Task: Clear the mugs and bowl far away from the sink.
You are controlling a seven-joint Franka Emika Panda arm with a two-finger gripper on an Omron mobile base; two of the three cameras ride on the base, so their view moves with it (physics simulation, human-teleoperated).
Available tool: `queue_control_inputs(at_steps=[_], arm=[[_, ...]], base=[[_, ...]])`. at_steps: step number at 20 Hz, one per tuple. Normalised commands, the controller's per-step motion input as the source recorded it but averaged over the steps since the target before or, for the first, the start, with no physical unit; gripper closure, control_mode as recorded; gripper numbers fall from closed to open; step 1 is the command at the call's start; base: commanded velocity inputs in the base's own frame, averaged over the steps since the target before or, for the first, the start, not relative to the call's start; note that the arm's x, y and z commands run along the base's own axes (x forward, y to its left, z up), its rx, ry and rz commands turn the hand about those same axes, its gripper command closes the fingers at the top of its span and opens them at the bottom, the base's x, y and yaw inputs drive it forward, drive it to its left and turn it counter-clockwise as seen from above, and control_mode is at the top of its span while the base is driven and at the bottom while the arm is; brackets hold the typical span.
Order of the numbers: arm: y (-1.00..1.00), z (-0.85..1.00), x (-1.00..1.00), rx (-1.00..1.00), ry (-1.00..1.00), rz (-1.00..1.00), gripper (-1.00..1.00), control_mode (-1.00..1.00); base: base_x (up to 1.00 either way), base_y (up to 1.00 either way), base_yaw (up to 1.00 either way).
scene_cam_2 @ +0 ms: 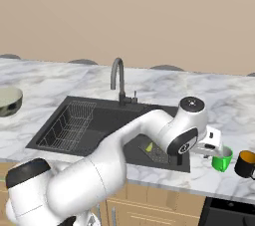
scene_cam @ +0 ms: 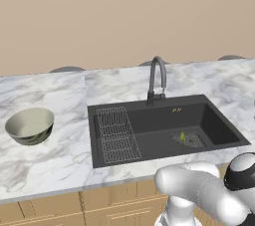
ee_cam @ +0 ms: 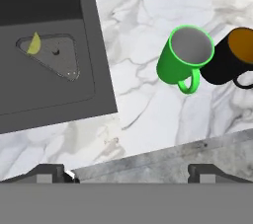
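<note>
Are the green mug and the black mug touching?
Cannot tell. In the hand view the green mug overlaps the black mug with no visible gap, but overlap alone doesn't prove contact.

No readable text for you here.
You'll find one small row of yellowish marks on the back wall of the sink (scene_cam: pixel 164 120), just below the faucet (scene_cam: pixel 157 78), but it's too small and blurred to read as letters or numbers. The green mug (ee_cam: pixel 184 55), the black mug (ee_cam: pixel 230 57) and the bowl (scene_cam: pixel 30 125) carry no label or brand you can make out, and the marble counter (scene_cam: pixel 50 160) bears only its veining.
</note>
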Motion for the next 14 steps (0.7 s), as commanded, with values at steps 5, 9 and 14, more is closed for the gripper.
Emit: queue_control_inputs(at_steps=[5,9,14], arm=[[-0.96,-0.54,0.50,-0.03,0.14,-0.03,-1.00,-1.00],[-0.91,-0.41,0.34,-0.04,0.07,-0.02,-1.00,-1.00],[-0.45,-0.23,0.17,0.00,0.02,-0.05,-1.00,-1.00]], base=[[0.00,0.00,0.00],[0.00,0.00,0.00],[0.00,0.00,0.00]])
